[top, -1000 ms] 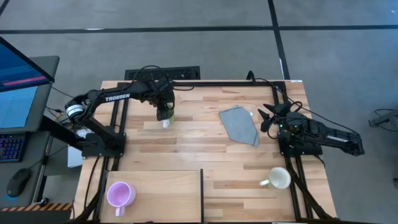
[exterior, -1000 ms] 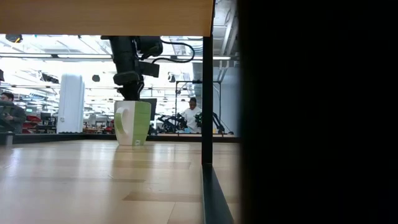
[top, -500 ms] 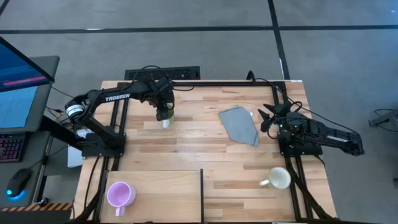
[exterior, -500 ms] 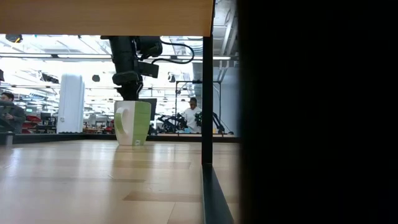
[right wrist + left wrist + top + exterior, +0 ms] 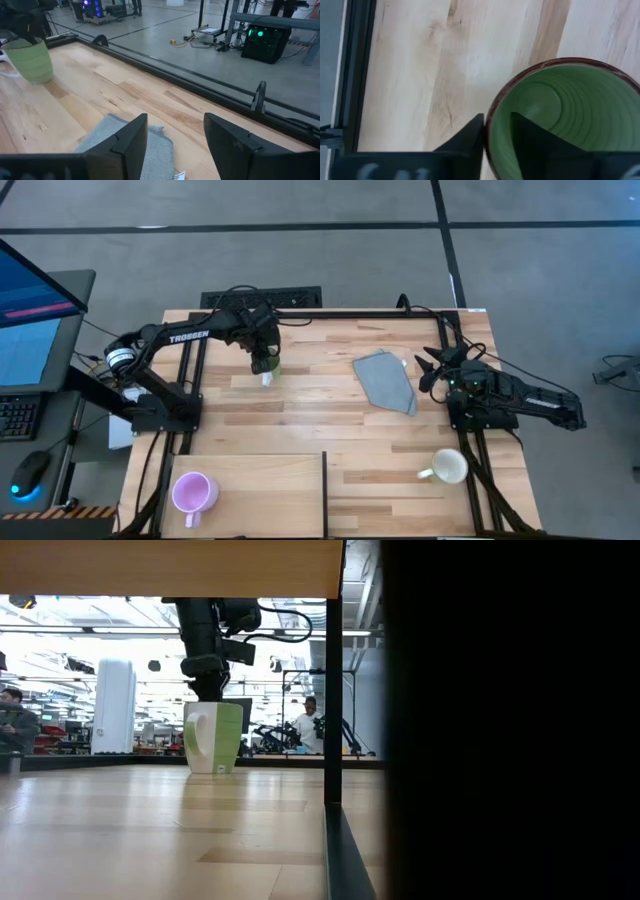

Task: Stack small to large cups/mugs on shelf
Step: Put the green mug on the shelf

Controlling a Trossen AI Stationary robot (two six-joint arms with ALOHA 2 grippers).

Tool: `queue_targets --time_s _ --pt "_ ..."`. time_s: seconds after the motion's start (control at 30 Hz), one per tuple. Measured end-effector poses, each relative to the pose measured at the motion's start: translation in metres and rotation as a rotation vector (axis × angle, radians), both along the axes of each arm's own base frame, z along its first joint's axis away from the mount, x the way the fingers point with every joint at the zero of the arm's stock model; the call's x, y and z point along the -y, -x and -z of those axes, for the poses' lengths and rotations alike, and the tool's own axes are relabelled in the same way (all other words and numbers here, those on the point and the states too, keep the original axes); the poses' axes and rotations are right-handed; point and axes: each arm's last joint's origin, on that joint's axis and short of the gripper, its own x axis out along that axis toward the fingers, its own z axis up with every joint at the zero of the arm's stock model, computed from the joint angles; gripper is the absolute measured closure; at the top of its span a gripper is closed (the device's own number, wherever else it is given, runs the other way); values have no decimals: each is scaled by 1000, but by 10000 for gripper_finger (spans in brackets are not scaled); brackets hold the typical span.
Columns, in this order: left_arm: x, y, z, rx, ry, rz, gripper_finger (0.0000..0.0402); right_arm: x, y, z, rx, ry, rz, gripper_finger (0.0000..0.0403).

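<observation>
Your left gripper (image 5: 497,137) is closing its fingers over the rim of the green mug (image 5: 560,115), one inside and one outside (the wrist view shows the wall between them, not yet pinched). That mug stands upright on the tabletop (image 5: 330,415) in the upper left of the high view, bare planks around it. Your right gripper (image 5: 175,135) is open and empty to the right of the grey cloth (image 5: 387,380). The purple mug (image 5: 192,492) sits on the shelf (image 5: 270,480), lower left; the white mug (image 5: 447,467) lower right.

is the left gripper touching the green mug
Touching. In the left wrist view the left gripper straddles the green mug's rim, one finger inside, one outside, the outside one against the wall, the inside one still clear of it.
</observation>
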Motion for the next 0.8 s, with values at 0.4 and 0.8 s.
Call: queue_targets --time_s 0.4,0.8 --pt "0 0 -1 -2 -6 50 380 0 0 0 0 0 0 187" --pt "1 0 -1 -1 0 55 388 0 0 0 -1 1 0 187"
